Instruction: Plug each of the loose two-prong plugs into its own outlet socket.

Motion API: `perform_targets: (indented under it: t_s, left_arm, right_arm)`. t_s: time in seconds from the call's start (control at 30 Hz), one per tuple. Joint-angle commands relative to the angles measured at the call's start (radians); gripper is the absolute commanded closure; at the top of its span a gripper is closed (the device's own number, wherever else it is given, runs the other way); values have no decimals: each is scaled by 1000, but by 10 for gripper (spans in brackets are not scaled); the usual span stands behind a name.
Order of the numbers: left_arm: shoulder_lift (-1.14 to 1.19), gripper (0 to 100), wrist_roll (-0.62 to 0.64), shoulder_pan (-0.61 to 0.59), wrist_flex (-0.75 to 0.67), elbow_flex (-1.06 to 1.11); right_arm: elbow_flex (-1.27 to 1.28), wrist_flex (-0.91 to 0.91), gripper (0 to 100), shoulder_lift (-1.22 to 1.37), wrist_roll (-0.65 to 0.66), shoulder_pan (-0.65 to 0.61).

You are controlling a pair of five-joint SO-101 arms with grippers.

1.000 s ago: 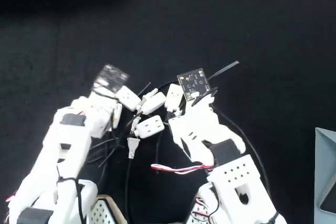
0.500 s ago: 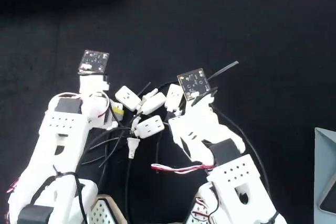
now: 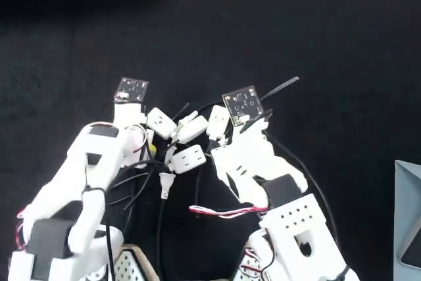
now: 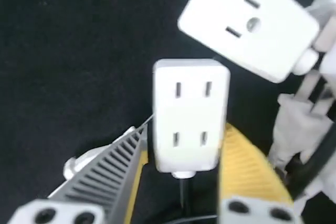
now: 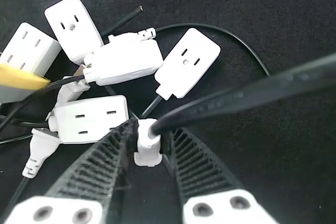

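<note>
Two arms work over the black table (image 3: 329, 44), both at the tangle of white outlets. Reference is the centre outlet block (image 5: 92, 119), lying flat, slots up and unfilled. Right gripper (image 5: 149, 129): jaws clamped on a white two-prong plug (image 5: 147, 148), which sits just beside the reference block on its right-arm side. A black cord (image 5: 252, 90) leaves this plug and runs away from the block. Left gripper (image 4: 184, 132): grey and yellow fingers (image 4: 247, 166) on opposite sides of a second outlet block (image 4: 191, 114), closing on it, slots facing the wrist camera; it sits on the left-arm side of the reference block. A grounded outlet (image 4: 249, 24) lies just past the second block, on the reference block's far side and apart from it. Another grounded outlet (image 5: 188, 62) lies beyond the reference block toward the right arm, not touching it. One loose plug (image 5: 37, 153), prongs bare, lies just beside the reference block's near left-arm corner.
</note>
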Motion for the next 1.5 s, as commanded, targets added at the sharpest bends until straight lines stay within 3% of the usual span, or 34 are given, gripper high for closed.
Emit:
perform_targets:
  t_s: [0.0,0.13,0.27,0.47,0.7,1.03,1.3,1.47]
  left_arm:
    - [43,915,6,4,-14,-88]
    - [-8,970,6,4,3,-107]
    - [-164,971,6,4,133,-140]
    - [-445,971,-181,4,318,-196]
    - [-560,971,-288,-94,318,-243]
    - [-417,971,-637,-243,104,-239]
    - [-193,971,-778,-246,-311,-48]
    - [-83,971,-796,-246,-404,25]
  right_arm:
    - [-41,-2,985,4,-6,11]
    - [-41,-2,985,4,-6,11]
    - [-41,-2,985,4,-6,11]
    - [-42,-3,985,4,-6,11]
    - [-41,0,985,4,-6,11]
    - [-41,0,985,4,-6,11]
    - [-41,0,985,4,-6,11]
    - [-41,-3,985,4,-6,11]
